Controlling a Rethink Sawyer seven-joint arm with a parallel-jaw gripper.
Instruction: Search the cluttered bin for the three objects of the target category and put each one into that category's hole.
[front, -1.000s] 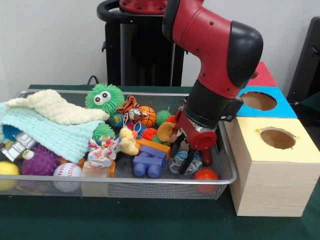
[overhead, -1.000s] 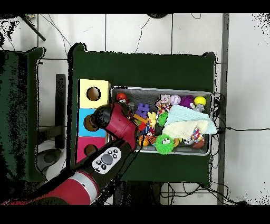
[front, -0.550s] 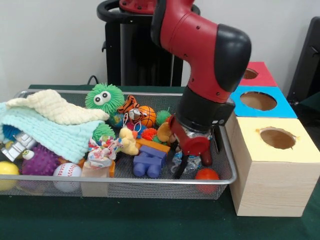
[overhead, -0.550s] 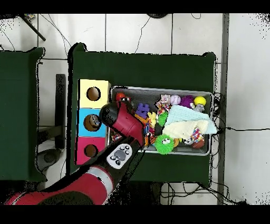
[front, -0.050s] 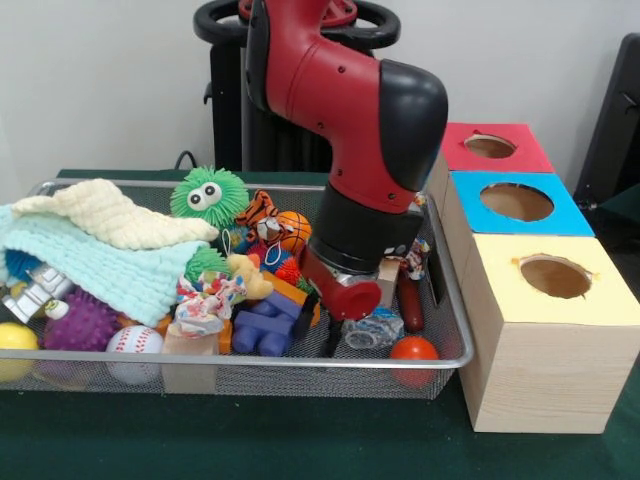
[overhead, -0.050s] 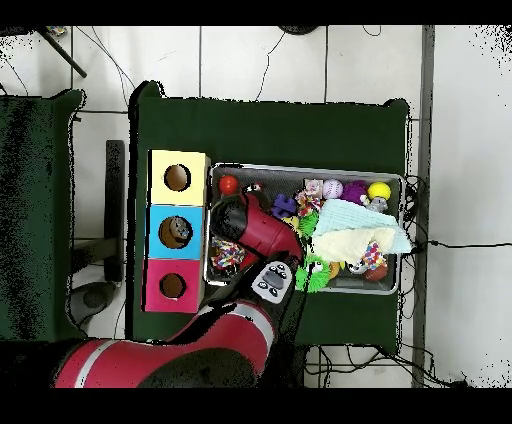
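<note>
My gripper (front, -0.050s: 322, 325) is down inside the wire mesh bin (front, -0.050s: 300, 362), low among the toys, and looks open with nothing seen between its fingers. One finger touches the purple block (front, -0.050s: 262, 328); the other sits beside a crumpled clear plastic piece (front, -0.050s: 372, 328). A red ball (front, -0.050s: 411, 349) lies in the bin's front right corner. Right of the bin stand three boxes with holes: yellow (front, -0.050s: 555, 300), blue (front, -0.050s: 565, 210), red (front, -0.050s: 520, 155). In the overhead view the arm (overhead, -0.050s: 262, 232) hides the gripper; the red ball (overhead, -0.050s: 229, 185) and purple block (overhead, -0.050s: 284, 205) show.
A mint towel (front, -0.050s: 90, 265) and a cream cloth (front, -0.050s: 110, 215) cover the bin's left part. Around them lie a green fuzzy toy (front, -0.050s: 207, 193), tiger toy (front, -0.050s: 262, 210), basketball (front, -0.050s: 294, 230), baseball (front, -0.050s: 133, 340), purple spiky ball (front, -0.050s: 80, 320) and yellow ball (front, -0.050s: 12, 337). A brown sausage shape (front, -0.050s: 410, 305) lies by the right wall.
The arm has swung left in the front view, away from the boxes, and dropped lower. The purple block was pushed left and tilted. The bin's right side is now uncovered.
</note>
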